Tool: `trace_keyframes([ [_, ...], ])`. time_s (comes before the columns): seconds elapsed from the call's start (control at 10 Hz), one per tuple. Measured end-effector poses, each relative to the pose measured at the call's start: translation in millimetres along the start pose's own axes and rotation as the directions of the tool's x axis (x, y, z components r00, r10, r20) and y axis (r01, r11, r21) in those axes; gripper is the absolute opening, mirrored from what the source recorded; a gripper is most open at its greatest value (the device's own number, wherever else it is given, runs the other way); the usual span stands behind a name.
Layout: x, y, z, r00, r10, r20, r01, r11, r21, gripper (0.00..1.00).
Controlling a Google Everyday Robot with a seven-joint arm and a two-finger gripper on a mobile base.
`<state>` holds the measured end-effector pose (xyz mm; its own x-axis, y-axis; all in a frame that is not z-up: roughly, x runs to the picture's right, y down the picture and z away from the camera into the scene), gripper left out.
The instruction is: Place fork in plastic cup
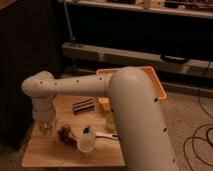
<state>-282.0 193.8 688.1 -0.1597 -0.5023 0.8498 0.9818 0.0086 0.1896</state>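
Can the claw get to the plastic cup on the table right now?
Probably yes: the claw hangs over the table, the cup lies close by, with only a brown clump between them.

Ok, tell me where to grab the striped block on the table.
Take the striped block at mid-length, across its narrow width, from above: it lies flat and long on the table, and its long sides look clear. The gripper, shut, hangs over the table's left end.
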Motion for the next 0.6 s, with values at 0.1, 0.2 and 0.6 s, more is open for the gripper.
trace_keyframes([
  [0.1, -0.6, 5.8, -9.3, 1.0, 0.004, -0.019, -0.004, 1.0, 0.005, 0.0],
  [0.2, 0.0, 8.4, -13.9, 1.0, 0.007, -0.03, -0.007, 1.0, 0.008, 0.0],
  [0.6, -3.8, 7.3, -16.3, 0.998, -0.004, -0.055, 0.004, 1.0, 0.001, 0.0],
])
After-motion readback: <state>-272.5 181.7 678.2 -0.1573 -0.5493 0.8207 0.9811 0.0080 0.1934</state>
